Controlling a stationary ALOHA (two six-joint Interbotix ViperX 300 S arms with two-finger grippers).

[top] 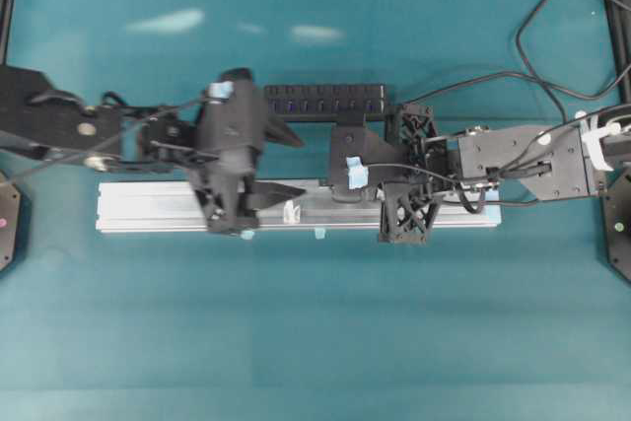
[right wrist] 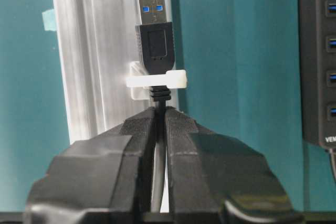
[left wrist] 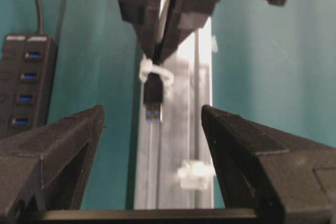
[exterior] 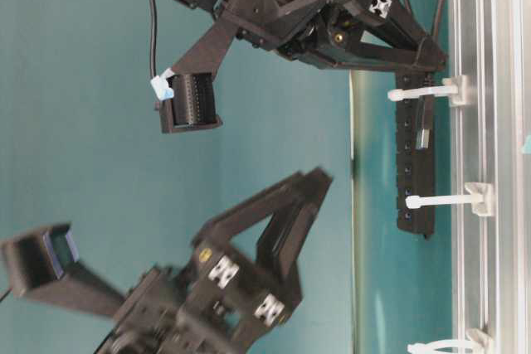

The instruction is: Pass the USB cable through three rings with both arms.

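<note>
now right gripper (right wrist: 160,124) clamped on usb cable (right wrist: 154,51); left gripper (left wrist: 152,145) spread apart.

The right gripper (right wrist: 160,124) sits over the rail (right wrist: 105,51), clamped on the USB cable (right wrist: 155,40) just behind its plug, which pokes through a ring (right wrist: 157,80) directly ahead of the fingertips. The hub (right wrist: 320,56) lies to its right. The left gripper (left wrist: 152,129) faces it, jaws apart, plug between and beyond them.

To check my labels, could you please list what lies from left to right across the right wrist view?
Pale-blue tab → aluminium rail → USB plug poking through a white ring → bare teal table → black USB hub.
</note>
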